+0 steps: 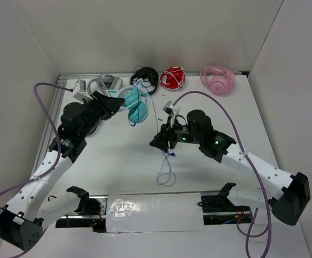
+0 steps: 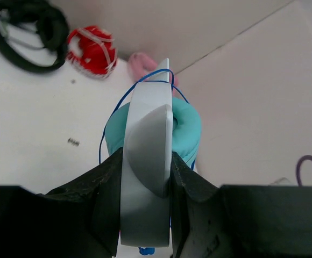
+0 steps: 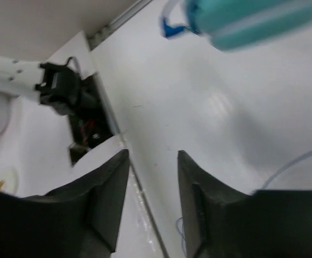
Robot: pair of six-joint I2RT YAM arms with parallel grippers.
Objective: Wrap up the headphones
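The teal headphones [image 1: 137, 105] hang above the back middle of the table, held by their pale headband [image 2: 148, 161]. My left gripper [image 1: 118, 102] is shut on that headband, also seen in the left wrist view [image 2: 145, 156]; a teal ear cushion [image 2: 187, 126] shows behind it. The thin blue cable [image 1: 167, 174] runs down from the headphones and ends in a loose loop on the table. My right gripper [image 1: 158, 141] is beside the cable, well above the table. In the right wrist view its jaws [image 3: 153, 156] stand apart with nothing between them, and the headphones [image 3: 253, 19] are blurred at the top.
Black headphones [image 1: 145, 75], red headphones [image 1: 172, 79] and pink headphones [image 1: 217, 79] lie along the back wall, with a grey-white pair [image 1: 105, 83] behind my left gripper. A glossy taped strip [image 1: 150, 209] runs along the near edge between the arm bases.
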